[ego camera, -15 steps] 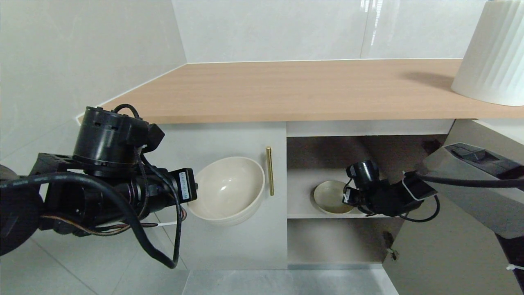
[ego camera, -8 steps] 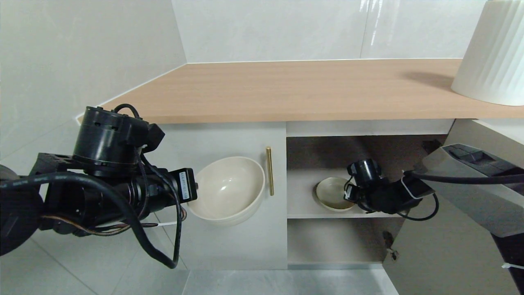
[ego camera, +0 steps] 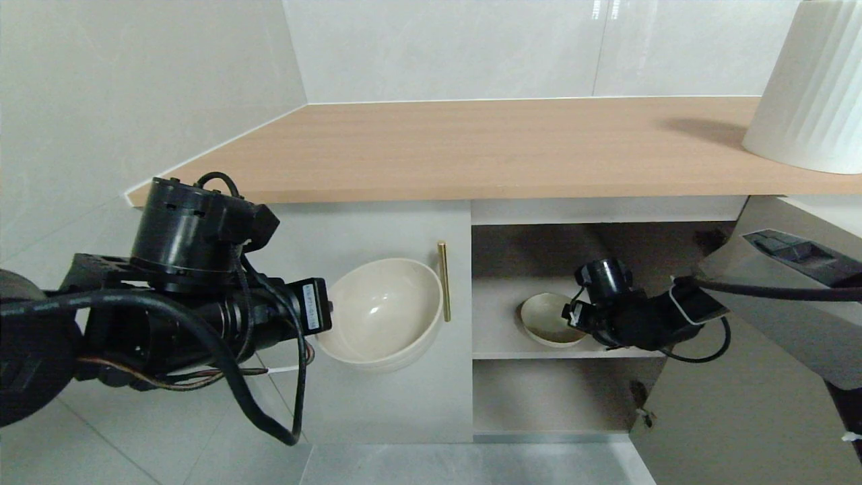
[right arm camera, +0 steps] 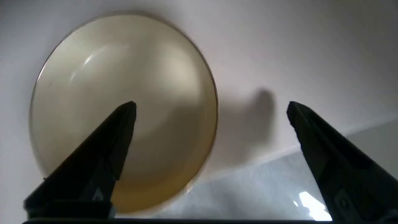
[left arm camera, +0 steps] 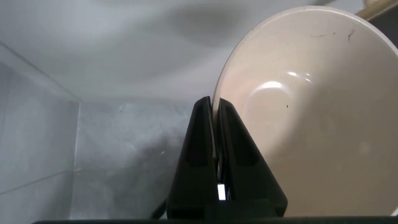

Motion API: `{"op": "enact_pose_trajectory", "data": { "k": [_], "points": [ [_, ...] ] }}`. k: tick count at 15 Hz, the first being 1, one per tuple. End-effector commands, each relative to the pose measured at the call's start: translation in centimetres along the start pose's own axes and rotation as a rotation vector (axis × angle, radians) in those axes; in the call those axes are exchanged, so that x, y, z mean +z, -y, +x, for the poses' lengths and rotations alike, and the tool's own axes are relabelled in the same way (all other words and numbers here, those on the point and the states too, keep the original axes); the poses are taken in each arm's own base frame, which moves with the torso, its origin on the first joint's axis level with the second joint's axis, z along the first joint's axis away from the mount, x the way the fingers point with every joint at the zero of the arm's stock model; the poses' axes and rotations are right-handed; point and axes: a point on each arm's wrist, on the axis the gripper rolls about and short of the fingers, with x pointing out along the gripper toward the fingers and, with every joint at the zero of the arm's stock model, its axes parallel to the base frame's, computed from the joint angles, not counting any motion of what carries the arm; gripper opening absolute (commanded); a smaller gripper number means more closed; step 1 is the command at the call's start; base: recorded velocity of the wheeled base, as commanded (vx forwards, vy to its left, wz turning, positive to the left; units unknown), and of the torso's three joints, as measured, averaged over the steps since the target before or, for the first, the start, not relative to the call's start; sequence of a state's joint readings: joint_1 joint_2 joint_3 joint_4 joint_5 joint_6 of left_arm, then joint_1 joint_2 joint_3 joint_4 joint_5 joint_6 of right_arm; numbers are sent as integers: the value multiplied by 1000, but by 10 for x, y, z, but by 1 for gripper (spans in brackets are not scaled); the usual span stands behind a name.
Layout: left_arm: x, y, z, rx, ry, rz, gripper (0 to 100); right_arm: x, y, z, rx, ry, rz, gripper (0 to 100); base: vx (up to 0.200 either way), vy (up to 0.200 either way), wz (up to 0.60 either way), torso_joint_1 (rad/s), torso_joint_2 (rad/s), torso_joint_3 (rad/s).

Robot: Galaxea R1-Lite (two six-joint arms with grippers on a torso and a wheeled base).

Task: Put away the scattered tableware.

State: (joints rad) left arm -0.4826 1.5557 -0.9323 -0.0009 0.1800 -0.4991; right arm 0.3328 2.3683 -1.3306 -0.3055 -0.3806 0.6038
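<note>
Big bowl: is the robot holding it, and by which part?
Yes. The left gripper pinches the big bowl by its rim. The right gripper is open, holding nothing.

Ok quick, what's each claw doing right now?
Left claw: closed on the rim of the big cream bowl.
Right claw: open, by the small cream dish.

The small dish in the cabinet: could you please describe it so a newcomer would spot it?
Under the wooden countertop, look into the open cabinet compartment, at its shelf. The small dish lies there by the open right gripper. It is shallower and far smaller than the large bowl held in the left gripper.
</note>
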Motion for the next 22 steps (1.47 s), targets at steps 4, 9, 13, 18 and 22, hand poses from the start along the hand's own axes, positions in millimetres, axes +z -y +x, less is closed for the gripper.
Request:
{"op": "enact_pose_trajectory", "data": {
  "k": [4,9,13,18,22],
  "points": [
    [-26,22,33,-27,-86,125,0,24,-4,-173,401,-62,-190,100,0,0,0,0,0,0],
    [-72,46,69,-43,-178,236,0,27,13,-277,675,-214,-339,100,0,0,0,0,0,0],
    [-88,58,72,-35,-135,275,0,3,4,-277,677,-316,-470,100,0,0,0,0,0,0],
    [-95,66,60,-73,-135,299,0,-35,-21,-244,596,-428,-553,100,0,0,0,0,0,0],
    [-94,68,54,-88,-125,304,0,-45,-31,-225,567,-447,-508,100,0,0,0,0,0,0]
  ]
}}
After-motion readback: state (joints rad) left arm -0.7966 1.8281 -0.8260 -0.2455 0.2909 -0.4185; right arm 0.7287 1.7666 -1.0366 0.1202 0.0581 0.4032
